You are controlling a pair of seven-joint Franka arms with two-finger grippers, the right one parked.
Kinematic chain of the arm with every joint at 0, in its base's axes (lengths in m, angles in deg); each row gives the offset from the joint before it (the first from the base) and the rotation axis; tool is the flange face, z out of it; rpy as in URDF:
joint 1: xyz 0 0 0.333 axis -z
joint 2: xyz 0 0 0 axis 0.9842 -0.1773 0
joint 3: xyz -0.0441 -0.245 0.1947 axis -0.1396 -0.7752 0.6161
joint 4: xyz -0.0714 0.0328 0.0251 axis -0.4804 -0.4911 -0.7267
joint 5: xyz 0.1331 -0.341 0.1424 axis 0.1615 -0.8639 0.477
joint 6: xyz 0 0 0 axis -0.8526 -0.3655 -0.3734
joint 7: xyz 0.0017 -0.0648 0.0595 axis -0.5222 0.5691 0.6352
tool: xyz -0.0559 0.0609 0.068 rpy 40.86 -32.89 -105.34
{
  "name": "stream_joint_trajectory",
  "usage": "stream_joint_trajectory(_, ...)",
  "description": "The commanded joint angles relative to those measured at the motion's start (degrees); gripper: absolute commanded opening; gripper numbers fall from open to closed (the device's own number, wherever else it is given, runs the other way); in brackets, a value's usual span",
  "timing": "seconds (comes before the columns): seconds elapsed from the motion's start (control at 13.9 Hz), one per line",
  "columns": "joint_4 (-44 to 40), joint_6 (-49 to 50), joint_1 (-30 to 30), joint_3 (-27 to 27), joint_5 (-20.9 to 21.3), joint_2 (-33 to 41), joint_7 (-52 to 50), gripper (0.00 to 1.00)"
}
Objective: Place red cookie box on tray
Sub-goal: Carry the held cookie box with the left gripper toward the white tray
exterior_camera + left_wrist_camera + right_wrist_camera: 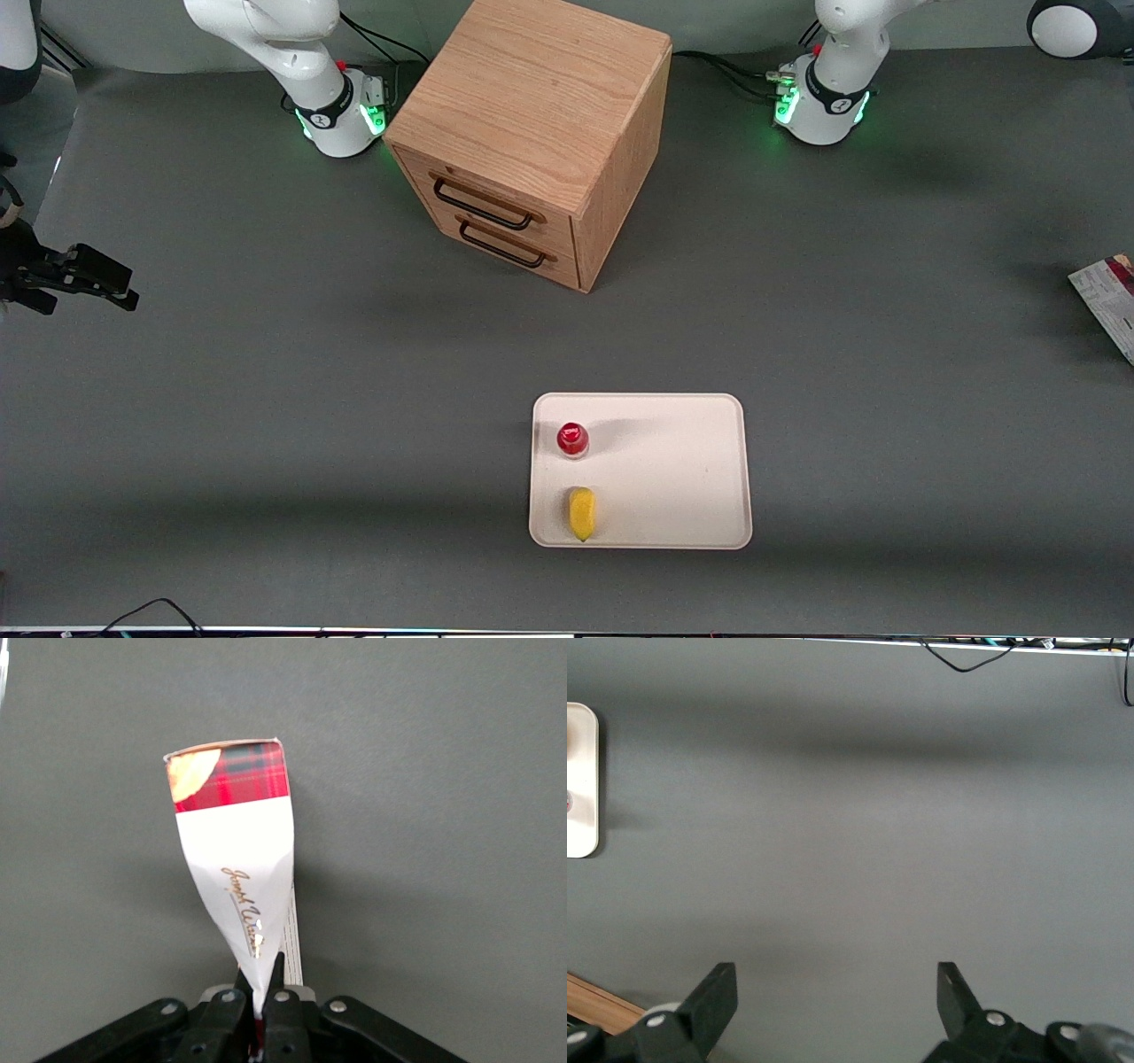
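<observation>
Clamping the red cookie box [235, 828], gripper [259, 985] pinched tight.

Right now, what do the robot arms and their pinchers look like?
Both arms are smooth, rounded white shells with black bands. Their bases glow green and have black cables plugged in. The left arm's gripper is black, with two slim flat fingers and small silver screws on its body.
</observation>
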State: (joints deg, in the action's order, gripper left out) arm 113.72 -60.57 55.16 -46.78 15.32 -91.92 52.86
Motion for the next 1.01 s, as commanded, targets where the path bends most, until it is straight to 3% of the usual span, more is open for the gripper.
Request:
stream_joint_trajectory(0.0,-0.43,4.44,2.56,0.13,-0.15,4.08,0.49,0.0)
stream_joint_trajectory(0.14,-2.53,10.42,5.19,-0.13,0.46,7.07,-2.74,0.0)
stream_joint_trajectory(0.22,-4.11,13.32,5.81,-2.14,2.81,8.56,-6.16,0.0)
stream_joint_trajectory(0.43,-10.17,21.06,5.73,-13.37,13.88,11.47,-18.56,0.0)
stream_joint_trajectory(0.65,-12.04,23.46,6.34,-22.78,16.72,13.84,-25.52,0.0)
stream_joint_trajectory(0.94,-12.56,25.21,21.42,-23.6,22.6,13.86,-38.05,0.0)
